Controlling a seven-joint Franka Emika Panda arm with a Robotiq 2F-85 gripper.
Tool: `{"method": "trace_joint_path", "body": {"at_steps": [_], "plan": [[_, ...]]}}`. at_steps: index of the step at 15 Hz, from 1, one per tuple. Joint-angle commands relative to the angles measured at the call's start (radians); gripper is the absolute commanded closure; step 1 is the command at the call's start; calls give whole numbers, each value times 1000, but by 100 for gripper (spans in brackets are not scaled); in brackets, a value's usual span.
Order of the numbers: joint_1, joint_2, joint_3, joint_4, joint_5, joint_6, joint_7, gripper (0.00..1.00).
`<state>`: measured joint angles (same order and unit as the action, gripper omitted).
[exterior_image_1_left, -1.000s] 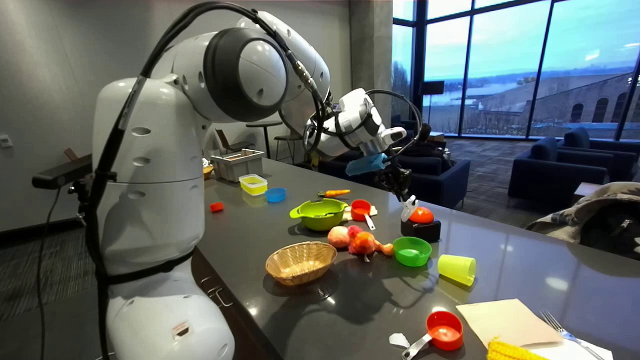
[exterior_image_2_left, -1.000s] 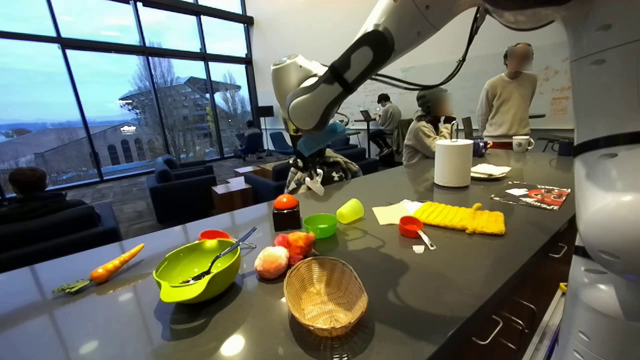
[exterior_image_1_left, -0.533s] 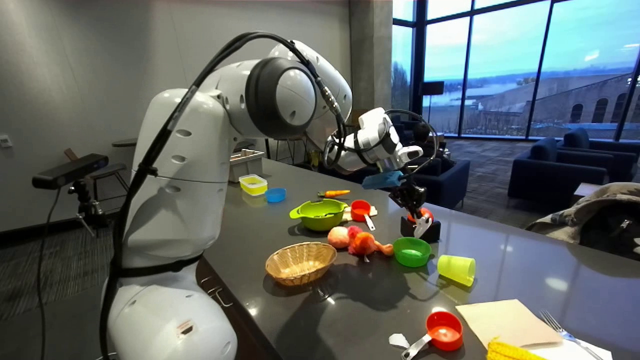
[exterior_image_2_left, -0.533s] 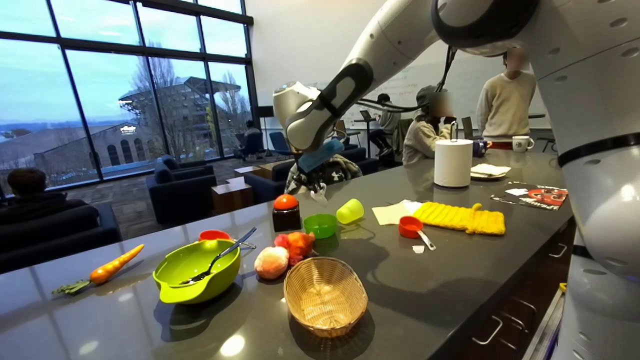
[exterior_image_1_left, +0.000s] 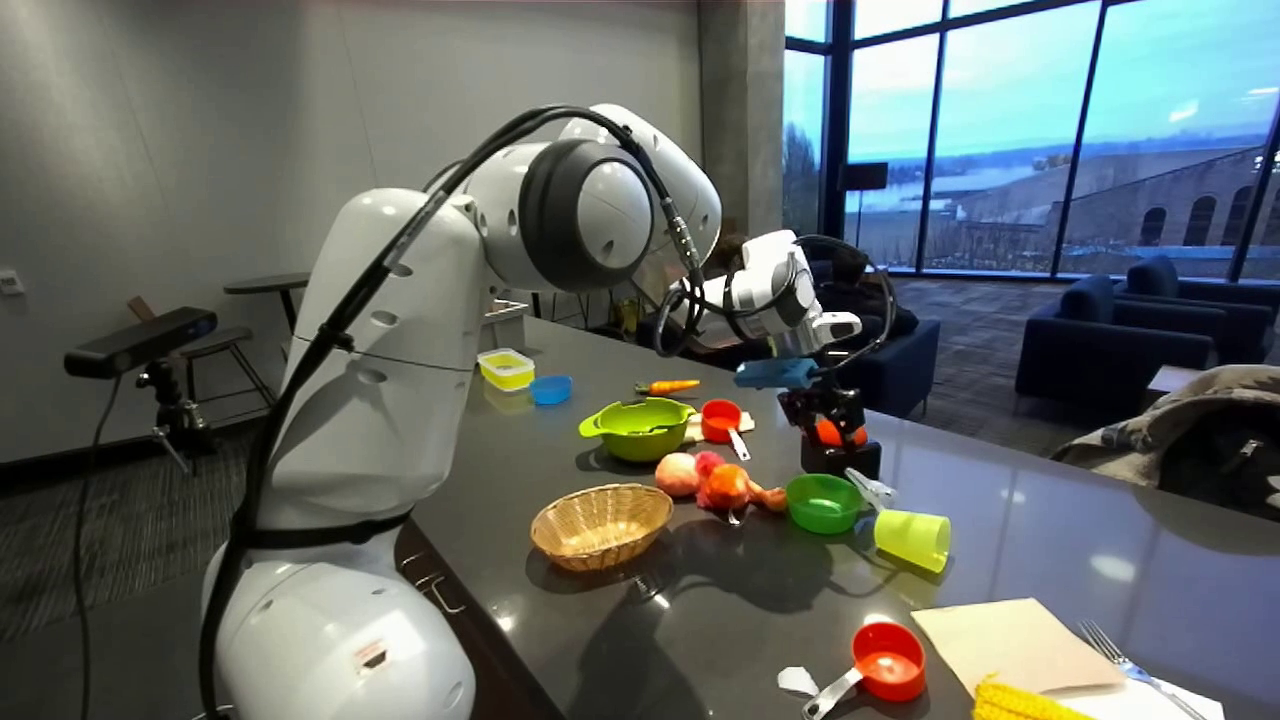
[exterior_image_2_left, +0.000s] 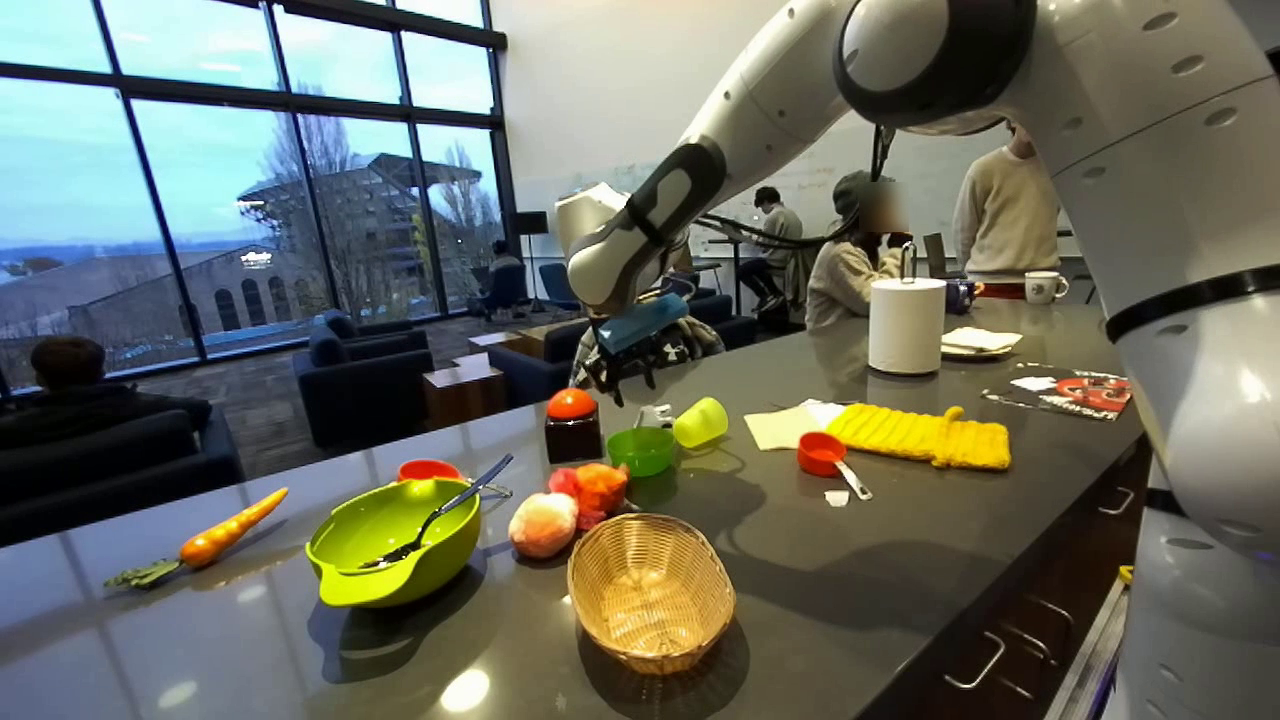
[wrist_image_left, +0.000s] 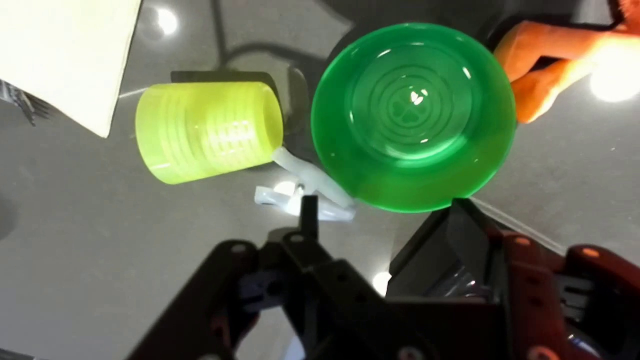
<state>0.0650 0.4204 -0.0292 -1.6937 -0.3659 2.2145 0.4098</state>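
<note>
Above 1 white object (wrist_image_left: 320, 182) beside the green bowl (wrist_image_left: 410, 130), the end effector (wrist_image_left: 385, 212) gapes.

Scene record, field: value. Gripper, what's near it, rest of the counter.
gripper: jaws apart, clamping nothing, above counter
below gripper: white object, near green bowl and yellow cup
white object contact: cannot tell whether it rests on counter
green bowl: upright
yellow cup: on its side
black box: orange dome on top
lime bowl: utensil leaning inside
wicker basket: upright, beside orange plush
carrot: lying beside lime bowl
</note>
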Motion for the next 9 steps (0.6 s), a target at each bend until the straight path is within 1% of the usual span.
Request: {"method": "trace_joint_path", "body": {"at_steps": [1,4,5,7,9], "plan": [[29,-79,14,-55,89,-85,-52,1],[72,-176,44,-142,123,-151,-35,0],[81,-218,64,-178,149,-177,-47,0],[106,-288,93,-230,177,-241,-27,0],[128,-354,114,-277,184,-328,48,0]]}}
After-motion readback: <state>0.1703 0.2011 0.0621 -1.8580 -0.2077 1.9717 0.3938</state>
